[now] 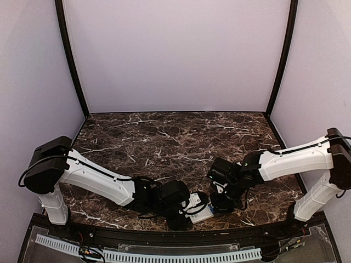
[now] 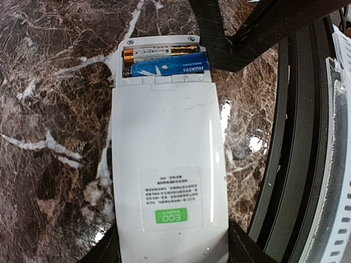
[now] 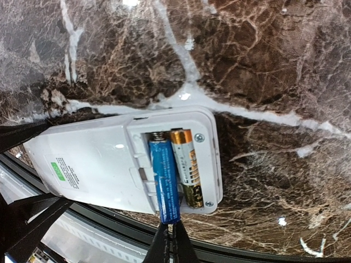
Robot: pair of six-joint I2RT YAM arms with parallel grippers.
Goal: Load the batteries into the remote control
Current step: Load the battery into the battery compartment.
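The white remote control [image 2: 164, 153] lies back-up, its battery bay uncovered, and my left gripper [image 2: 173, 247] is shut on its two long sides. Two batteries are in the bay: a gold and black one [image 3: 186, 167] seated flat, and a blue one [image 3: 165, 178] beside it, whose near end sticks out past the bay's edge. My right gripper [image 3: 169, 227] is shut, its joined tips touching that protruding end. In the top view the remote control [image 1: 201, 213] shows between the left gripper [image 1: 189, 211] and the right gripper [image 1: 216, 204], near the table's front edge.
The dark marble table [image 1: 175, 137] ends in a raised black rim [image 2: 296, 137] just beside the remote. A white slotted strip [image 1: 148, 255] runs below that rim. Pale walls enclose the back and both sides.
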